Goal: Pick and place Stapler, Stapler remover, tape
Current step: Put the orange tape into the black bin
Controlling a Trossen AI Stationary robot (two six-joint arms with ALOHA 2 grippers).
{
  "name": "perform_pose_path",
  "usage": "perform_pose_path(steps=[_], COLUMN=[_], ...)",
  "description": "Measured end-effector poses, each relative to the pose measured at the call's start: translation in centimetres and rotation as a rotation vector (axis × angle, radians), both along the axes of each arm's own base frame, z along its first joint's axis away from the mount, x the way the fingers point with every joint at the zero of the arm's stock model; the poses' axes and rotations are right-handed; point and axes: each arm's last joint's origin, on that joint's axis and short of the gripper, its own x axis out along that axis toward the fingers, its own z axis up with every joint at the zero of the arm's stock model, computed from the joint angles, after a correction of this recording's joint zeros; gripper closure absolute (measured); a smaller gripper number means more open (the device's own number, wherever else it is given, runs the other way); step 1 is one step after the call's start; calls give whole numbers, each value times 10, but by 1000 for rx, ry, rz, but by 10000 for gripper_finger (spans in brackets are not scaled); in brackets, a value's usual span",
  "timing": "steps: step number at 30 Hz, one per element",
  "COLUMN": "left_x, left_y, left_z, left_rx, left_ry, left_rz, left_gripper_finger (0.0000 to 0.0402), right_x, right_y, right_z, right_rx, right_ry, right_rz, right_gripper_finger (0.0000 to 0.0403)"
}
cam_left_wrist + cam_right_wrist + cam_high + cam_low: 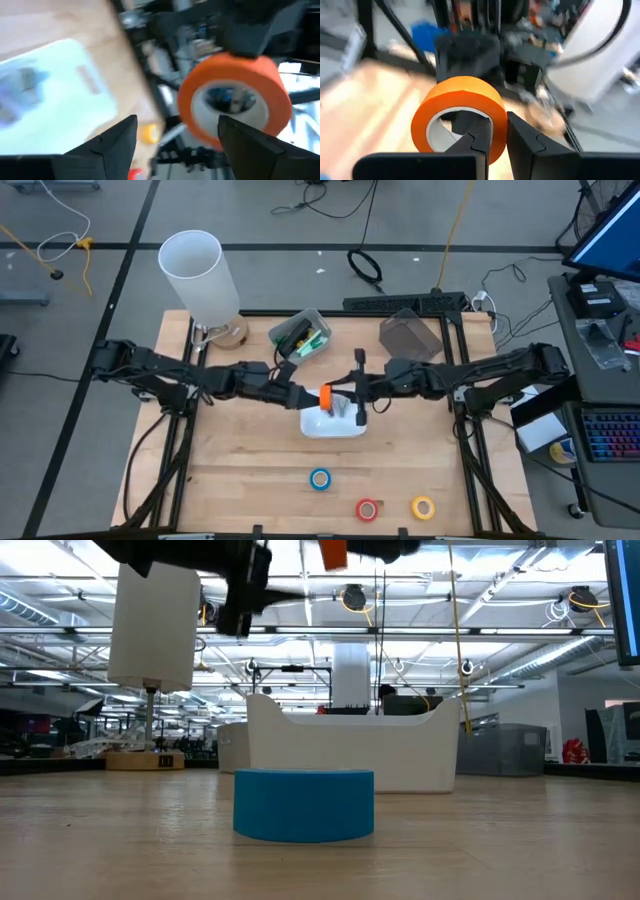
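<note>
Both arms meet above the white bin at the table's middle. An orange tape roll hangs there, with my right gripper shut on it. My left gripper stands open just left of the roll, one finger in front of its rim; I cannot tell whether it touches. A blurred grey-blue thing lies in the bin; whether it is the stapler or the stapler remover cannot be told. Blue tape, red tape and yellow tape lie flat near the front edge. My right gripper holds the orange roll by its ring wall, one finger inside the centre hole and one outside. The fingers come nearly level from the table's right. The roll is lifted clear above the bin.
A tall white cylinder stands at the back left. A clear box with green things and a grey box sit at the back. The blue roll lies in front of the bin in the low view.
</note>
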Motion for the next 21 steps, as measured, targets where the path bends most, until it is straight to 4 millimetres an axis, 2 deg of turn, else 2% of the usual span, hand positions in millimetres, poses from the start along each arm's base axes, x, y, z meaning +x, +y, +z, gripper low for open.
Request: perform_pose_path(steps=[5,9,15,21], left_x=[-3,-5,-6,-5], left_y=[3,5,6,6], left_z=[-12,-18,-19,-19], left_rx=[2,24,77,113], left_ry=[127,194,198,196], left_rz=[-23,-4,35,50], left_gripper_finger=[125,134,150,155], right_x=[-15,-33,-59,-89], right_y=[-14,-36,-96,-162], right_z=[-5,-9,-18,-38], right_rx=[-85,-187,-206,-22], right_ry=[148,297,495,681], right_rz=[-231,-489,-774,-868], right_gripper_finger=[373,373,373,373])
